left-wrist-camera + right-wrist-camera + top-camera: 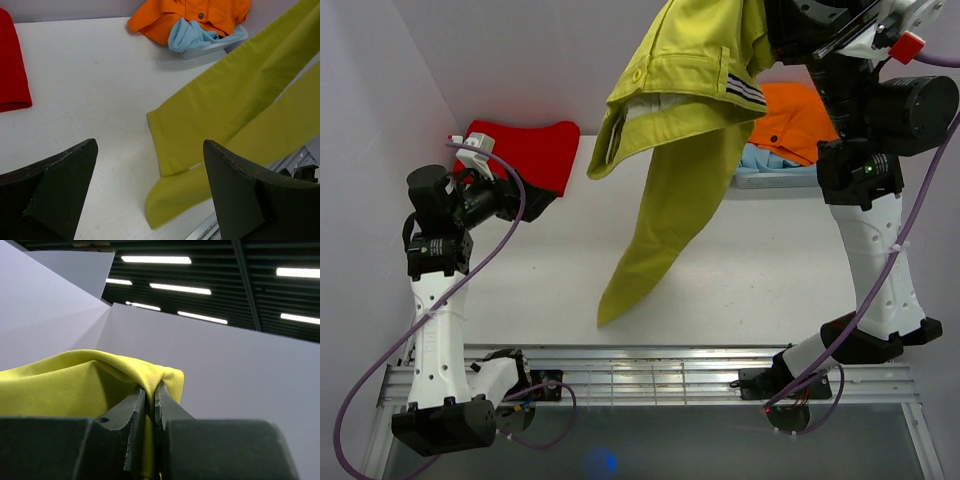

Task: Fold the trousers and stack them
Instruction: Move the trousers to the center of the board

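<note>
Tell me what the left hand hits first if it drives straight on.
Most likely the leg end of the trousers, lying on the table just ahead of the left hand; depth is unclear.

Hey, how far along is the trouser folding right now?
Done: the right gripper is shut on the yellow-green trousers and holds them high. In hand: they hang unfolded, with the leg ends trailing on the table. Left to do: no fold is made and nothing is stacked. The left gripper is open and empty, raised near the red garment.
</note>
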You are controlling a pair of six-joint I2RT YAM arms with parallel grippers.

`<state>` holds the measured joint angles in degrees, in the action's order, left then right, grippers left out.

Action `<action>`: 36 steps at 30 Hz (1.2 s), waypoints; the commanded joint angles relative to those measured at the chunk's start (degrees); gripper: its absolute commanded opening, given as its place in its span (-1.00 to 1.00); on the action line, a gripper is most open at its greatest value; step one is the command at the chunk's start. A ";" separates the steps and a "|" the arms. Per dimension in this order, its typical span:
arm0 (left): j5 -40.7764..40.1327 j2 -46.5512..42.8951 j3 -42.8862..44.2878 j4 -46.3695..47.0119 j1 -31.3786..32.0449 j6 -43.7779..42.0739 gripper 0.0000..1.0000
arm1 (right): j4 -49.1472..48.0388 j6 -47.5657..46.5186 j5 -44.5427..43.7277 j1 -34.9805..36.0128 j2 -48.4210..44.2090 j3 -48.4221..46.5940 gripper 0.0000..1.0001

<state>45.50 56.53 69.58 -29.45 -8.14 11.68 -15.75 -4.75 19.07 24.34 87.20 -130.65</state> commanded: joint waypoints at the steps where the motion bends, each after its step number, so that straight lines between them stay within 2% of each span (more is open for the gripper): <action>1: 1.08 -0.46 -0.76 0.80 -0.21 0.71 0.96 | -8.78 1.50 -6.23 1.32 -5.96 9.23 -0.84; 4: 3.89 -0.28 -2.08 -0.42 -0.12 -3.58 0.96 | -9.04 -1.47 -9.56 1.33 -14.38 28.30 -0.85; 6: 7.67 -0.37 -4.00 -2.97 -0.12 -11.05 0.96 | -7.73 -4.46 -12.02 1.24 -19.32 37.53 -0.85; 7: 8.11 -0.37 -4.71 -5.33 -0.12 -13.76 0.96 | -6.59 -6.74 -15.00 1.06 -24.57 45.93 -0.85; 11: 11.54 2.17 -7.17 -15.53 0.05 -33.68 0.96 | 4.39 -12.99 -24.58 -0.52 -38.91 63.29 -0.85; 12: 11.28 2.96 -7.61 -17.20 0.40 -36.79 0.96 | 6.41 -14.04 -27.39 -1.04 -44.95 66.46 -0.85; 14: 9.62 5.51 -8.85 -20.55 2.94 -41.10 0.96 | 12.03 -16.41 -35.13 -1.13 -50.52 73.50 -0.85; 16: 4.97 7.35 -9.63 -21.26 6.19 -44.98 0.96 | 22.57 -17.04 -42.84 -1.13 -58.26 77.54 -0.85; 17: 3.13 9.19 -9.90 -21.09 11.34 -45.78 0.96 | 25.74 -17.39 -45.15 -1.13 -60.81 81.39 -0.85; 19: -1.80 11.39 -10.60 -19.69 15.50 -46.14 0.96 | 33.71 -19.76 -51.64 -1.13 -66.53 85.10 -0.85; 20: -2.51 12.71 -10.78 -19.07 18.57 -45.96 0.96 | 35.59 -20.55 -54.20 -1.05 -67.76 86.78 -0.75; 21: -2.95 15.51 -10.87 -18.45 19.73 -45.79 0.96 | 37.09 -22.12 -56.66 -1.05 -68.73 89.66 -0.54; 22: -3.57 17.02 -10.70 -18.01 21.14 -45.96 0.96 | 40.41 -23.01 -59.38 -1.05 -69.87 90.65 -0.26; 23: -4.18 18.51 -10.17 -17.75 24.11 -46.39 0.96 | 40.97 -23.54 -60.37 -1.05 -70.49 91.27 0.37; 26: -6.91 23.88 -8.94 -17.05 30.52 -47.97 0.96 | 44.55 -25.83 -57.75 -1.05 -70.77 90.93 0.95; 27: -7.00 24.76 -8.24 -16.43 31.86 -48.07 0.96 | 45.53 -25.83 -56.18 -1.05 -70.15 90.05 0.98; 29: -7.00 26.78 -7.45 -14.59 36.59 -48.16 0.96 | 47.90 -25.40 -50.12 -1.05 -66.30 85.84 0.86; 31: -8.66 28.88 -6.65 -11.96 41.59 -47.89 0.96 | 49.84 -24.70 -41.19 -1.05 -60.50 80.50 0.89; 33: -12.69 30.73 -6.04 -9.41 44.86 -47.81 0.96 | 52.48 -23.99 -37.10 -1.05 -53.06 77.31 0.93; 34: -15.93 32.74 -5.69 -4.87 46.62 -47.11 0.96 | 53.18 -23.29 -35.26 -1.05 -50.75 74.78 0.96; 36: -21.12 34.78 -4.81 -1.41 49.27 -47.19 0.96 | 54.41 -22.58 -34.28 -1.48 -44.61 73.00 1.00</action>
<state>32.53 89.45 62.13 -39.35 38.33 -34.74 35.81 -28.73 -22.13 23.20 35.83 -53.78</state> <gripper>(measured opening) 0.979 0.995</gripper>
